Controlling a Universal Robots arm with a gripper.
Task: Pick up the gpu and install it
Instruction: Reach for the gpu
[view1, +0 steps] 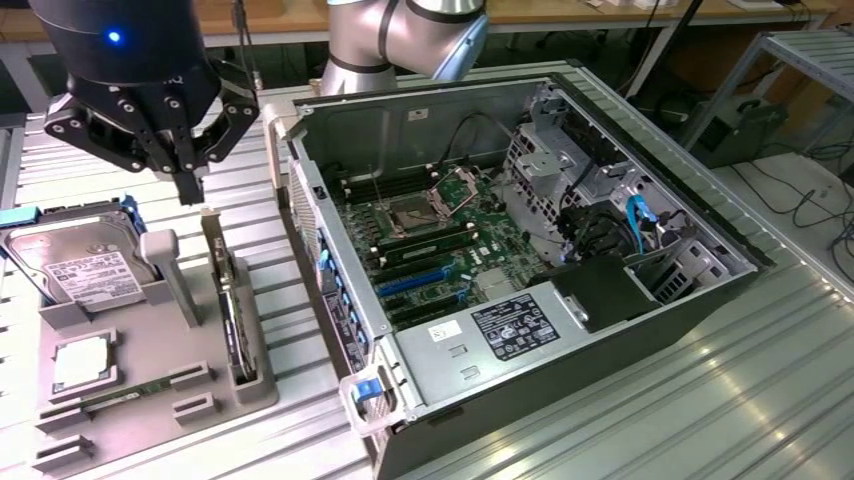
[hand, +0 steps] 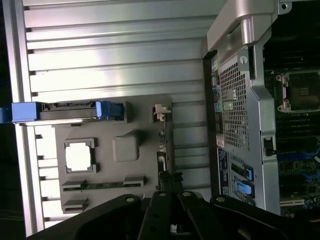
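Gripper (view1: 191, 195), black, multi-link, on the grey-jointed Universal Robots arm, is hanging over the far end of the grey moulded plastic parts tray (view1: 147, 400), on the exterior view's left. Its two fingers are pressing together with nothing between them. They are pointing straight down.

Gpu (view1: 235, 320), a thin flat card with a green board edge, is standing on edge in the long slot along the tray side nearest the computer. It is not in the machine. The closed fingertips are hovering just beside the card's far end; whether they are touching it cannot be told. In the wrist view the gripper (hand: 169, 182) is lining up over the card's narrow top edge (hand: 162, 145), with the pale bracket end lying further along the slot.

Other tray contents:
- silver hard drive with white label and blue side rails (view1: 87, 270), leaning in its cradle (hand: 67, 111);
- square silver processor chip (view1: 80, 362), lying flat in a recess (hand: 79, 156);
- narrow green RAM stick (view1: 127, 392), sitting in a low slot (hand: 102, 185).

Open dark grey tower computer case (view1: 534, 420) is lying on its side just beside the tray, on the ribbed aluminium table (view1: 747, 400). Its green motherboard (view1: 427, 240) is facing up, with blue expansion slots near the silver power supply box (view1: 494, 335).
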